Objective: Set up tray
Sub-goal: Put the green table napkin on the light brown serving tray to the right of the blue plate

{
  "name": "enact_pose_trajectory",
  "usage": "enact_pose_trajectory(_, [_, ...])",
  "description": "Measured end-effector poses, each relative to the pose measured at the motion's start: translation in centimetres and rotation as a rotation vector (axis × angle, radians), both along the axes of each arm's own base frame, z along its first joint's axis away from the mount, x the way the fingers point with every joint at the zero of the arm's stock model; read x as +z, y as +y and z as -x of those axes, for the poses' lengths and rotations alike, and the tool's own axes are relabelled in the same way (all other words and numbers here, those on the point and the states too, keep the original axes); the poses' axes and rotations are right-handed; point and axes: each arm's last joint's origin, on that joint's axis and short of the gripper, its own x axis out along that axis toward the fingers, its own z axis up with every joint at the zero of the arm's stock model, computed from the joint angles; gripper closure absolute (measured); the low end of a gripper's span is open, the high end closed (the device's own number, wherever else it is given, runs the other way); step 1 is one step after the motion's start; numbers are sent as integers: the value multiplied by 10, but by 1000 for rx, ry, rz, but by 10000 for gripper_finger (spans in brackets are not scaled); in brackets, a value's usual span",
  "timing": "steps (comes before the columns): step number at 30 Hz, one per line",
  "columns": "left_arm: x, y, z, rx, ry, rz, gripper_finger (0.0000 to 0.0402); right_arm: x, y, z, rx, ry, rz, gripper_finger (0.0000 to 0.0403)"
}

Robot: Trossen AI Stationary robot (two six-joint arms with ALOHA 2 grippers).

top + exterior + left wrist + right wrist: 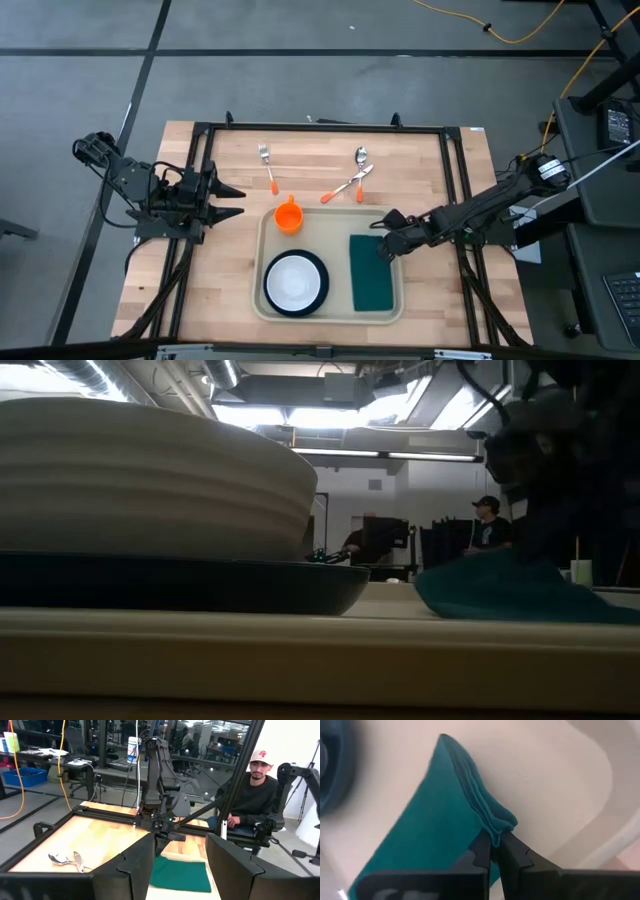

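Observation:
The beige tray [262,232] lies on the near middle of the table. On it stand a dark blue plate [318,295] with a white bowl [293,281], an orange cup [289,216] and the folded dark green cloth [372,280]. My right gripper [384,240] is at the cloth's far right corner, shut on it. My left gripper [232,200] hovers open left of the tray, touching nothing. In the low view the bowl [150,475] and plate [180,582] fill the left, with the cloth [505,592] to the right. My right gripper [496,851] pinches the green cloth's far right corner [501,826] between its two fingertips, several folded layers together. The fingers come slanting down from the table's right side. The pinched corner is bunched and raised into a ridge [470,785]; the rest of the cloth lies on the tray.
A fork [267,166], a knife and a spoon [352,180] with orange handles lie on the wood beyond the tray's far rim. A black frame [320,127] borders the table. The left wrist view shows the right arm [160,775] ahead and a seated person [255,795] beyond the table.

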Motion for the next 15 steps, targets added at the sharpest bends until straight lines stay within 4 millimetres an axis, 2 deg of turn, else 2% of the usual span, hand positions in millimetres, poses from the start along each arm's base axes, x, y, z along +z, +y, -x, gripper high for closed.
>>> enact_pose_trajectory(6, [0, 0, 0, 1, 0, 9, 229, -14, -3, 8, -42, 19, -22, 381])
enact_pose_trajectory(15, [0, 0, 0, 6, -1, 8, 229, -14, -6, 6, -49, 15, -20, 377])
